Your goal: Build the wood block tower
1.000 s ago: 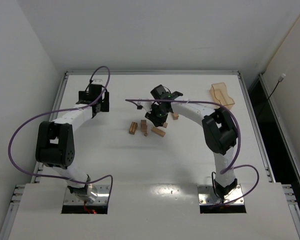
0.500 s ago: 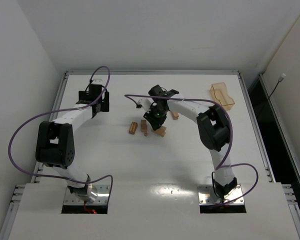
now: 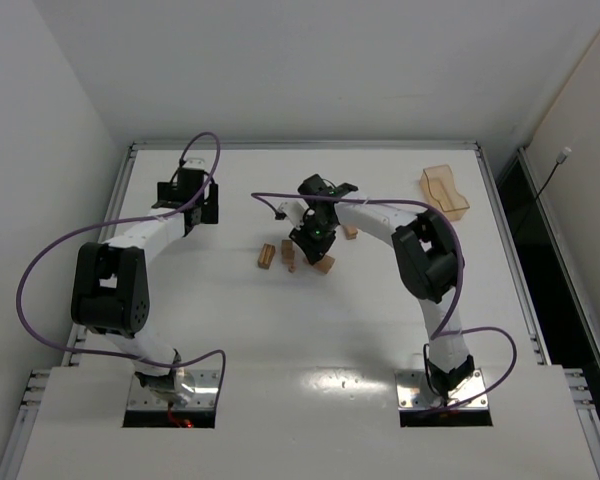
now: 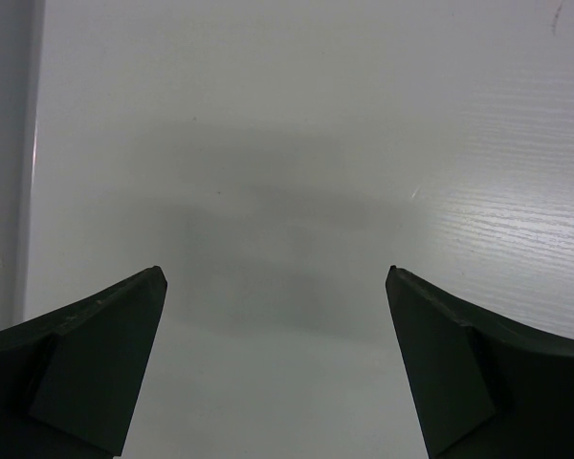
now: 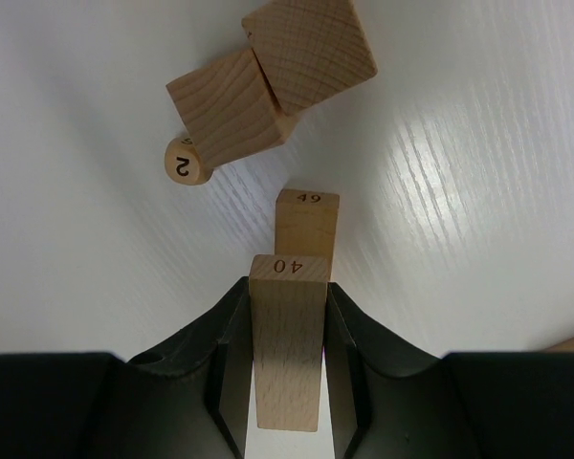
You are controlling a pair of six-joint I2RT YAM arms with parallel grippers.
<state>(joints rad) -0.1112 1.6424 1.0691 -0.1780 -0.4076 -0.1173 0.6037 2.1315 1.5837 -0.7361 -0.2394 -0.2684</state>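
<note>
My right gripper [image 5: 287, 284] is shut on a light-tan wood block [image 5: 288, 354] marked 40, held lengthwise between the jaws. Just beyond its end lies another block [image 5: 307, 225] marked 49, on the table. Two more blocks [image 5: 311, 48] [image 5: 228, 117] lie touching further on, with a small round piece [image 5: 188, 160] marked 2 beside them. From above, the right gripper [image 3: 315, 235] hangs over a loose group of blocks [image 3: 288, 253] mid-table. No stacked tower shows in any view. My left gripper [image 4: 275, 273] is open over bare table, far left of the blocks [image 3: 188, 200].
A translucent tan tray [image 3: 445, 190] stands at the back right. A single block [image 3: 350, 232] lies right of the right gripper. The left table edge [image 4: 19, 191] runs close to the left gripper.
The right arm's elbow has swung left and its gripper has shifted slightly over the blocks, still holding block 40. The left arm has not moved.
</note>
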